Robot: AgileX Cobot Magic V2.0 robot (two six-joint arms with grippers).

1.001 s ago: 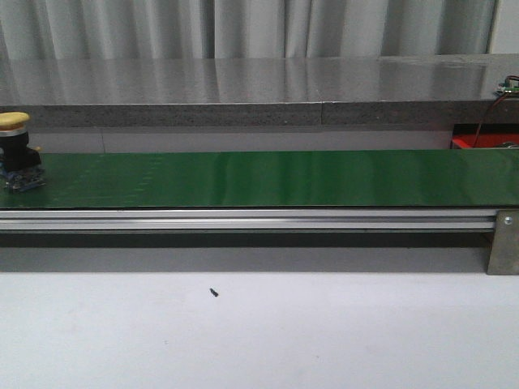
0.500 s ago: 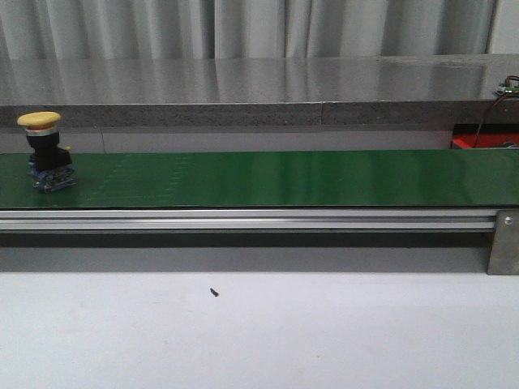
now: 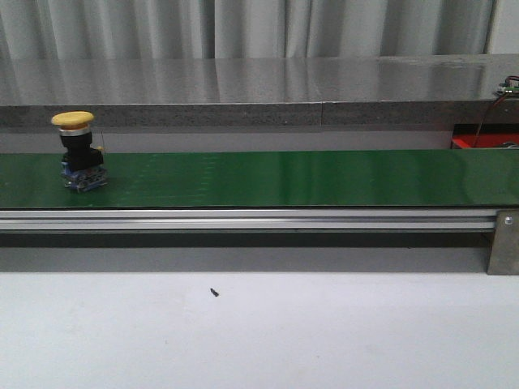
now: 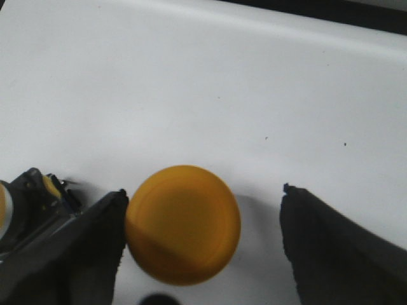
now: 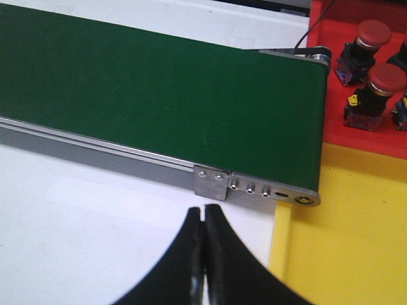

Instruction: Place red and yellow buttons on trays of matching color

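A yellow button (image 3: 79, 150) stands upright on the green belt (image 3: 284, 178), near the belt's left end in the front view. The red tray (image 5: 356, 76) and the yellow tray (image 5: 343, 235) sit at the belt's far right end, well apart from this button. The step in hand, I think, is to wait for the button and then pick it up.

To do this well, the right gripper (image 5: 203, 222) should open its fingers before the button gets close. Right now its two fingers are pressed together with nothing between them. It hangs just in front of the belt's right end, near the yellow tray. It should come down over the button's black middle part, not the round cap, which may slip. Then it should set the button on the yellow tray, not the red one.

The left gripper (image 4: 203, 210) is spread wide over the white table. Another yellow button (image 4: 183, 232) stands between its fingers, just beside one finger. I cannot tell if they touch.

The button on the belt has a flat, round yellow cap like a mushroom. Under it is a black body, and a small blue block at the bottom. Two buttons with red caps (image 5: 372, 32) stand in the red tray.
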